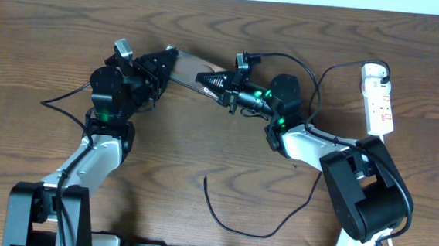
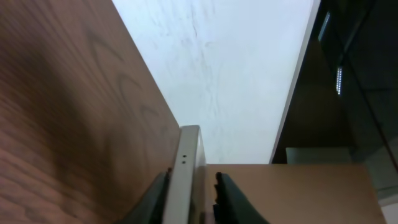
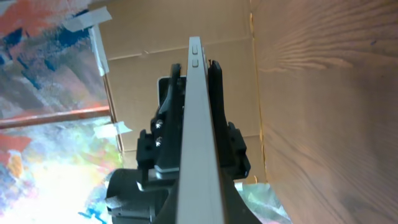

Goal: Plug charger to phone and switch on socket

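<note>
The phone (image 1: 193, 65) is over the far middle of the table (image 1: 40, 33). The left gripper (image 1: 164, 63) is closing on one end and the right gripper (image 1: 207, 78) clenches the other. Its long axis runs left to right. The charger (image 1: 206, 192) is plugged into the socket (image 1: 378, 99) and its cable's other end lies loose. I judge that plugging and switching both remain.
</note>
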Controlling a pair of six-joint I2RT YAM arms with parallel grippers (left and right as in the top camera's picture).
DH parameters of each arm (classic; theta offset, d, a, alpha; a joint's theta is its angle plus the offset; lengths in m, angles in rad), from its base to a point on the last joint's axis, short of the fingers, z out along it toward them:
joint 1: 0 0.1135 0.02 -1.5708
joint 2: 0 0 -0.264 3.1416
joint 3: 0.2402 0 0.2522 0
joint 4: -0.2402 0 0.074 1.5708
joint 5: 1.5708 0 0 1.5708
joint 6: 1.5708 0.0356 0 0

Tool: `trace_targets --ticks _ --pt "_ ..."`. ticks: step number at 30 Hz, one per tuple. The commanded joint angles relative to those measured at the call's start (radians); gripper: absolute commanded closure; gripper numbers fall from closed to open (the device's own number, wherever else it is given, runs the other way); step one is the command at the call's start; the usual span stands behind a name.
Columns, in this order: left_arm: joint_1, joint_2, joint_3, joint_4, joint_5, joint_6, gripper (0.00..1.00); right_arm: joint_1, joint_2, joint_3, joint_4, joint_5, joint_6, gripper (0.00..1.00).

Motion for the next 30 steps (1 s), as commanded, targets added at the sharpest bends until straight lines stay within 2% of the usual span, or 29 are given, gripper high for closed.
trace_targets --ticks 1,15,16,18,23,25,28,30 --pt "-0.001 -0.01 0.01 0.018 0.005 0.016 0.91 0.01 -0.002 0.013 -0.009 0.008 -0.004 0.98" --pt "-0.001 -0.01 0.01 0.018 0.004 0.016 0.93 0.013 -0.002 0.013 -0.008 0.008 -0.005 0.99" --pt "-0.001 -0.01 0.01 0.018 0.004 0.016 0.93 0.013 -0.002 0.013 -0.004 0.008 -0.005 0.96" --pt "-0.001 -0.01 0.01 0.018 0.0 0.017 0.93 0.01 -0.002 0.013 -0.003 0.008 -0.005 0.81" --pt "0.011 -0.01 0.01 0.013 -0.003 0.029 0.93 -0.013 -0.002 0.013 0.032 0.003 -0.067 0.35" --pt "0.024 -0.01 0.01 0.013 -0.002 0.029 0.93 -0.023 -0.002 0.013 0.055 -0.006 -0.1 0.21" --pt "0.048 -0.01 0.01 0.013 -0.002 0.029 0.93 -0.036 -0.002 0.013 0.077 -0.021 -0.137 0.03" --pt "0.073 -0.01 0.01 0.014 0.007 0.029 0.93 -0.048 -0.002 0.013 0.085 -0.039 -0.173 0.01"
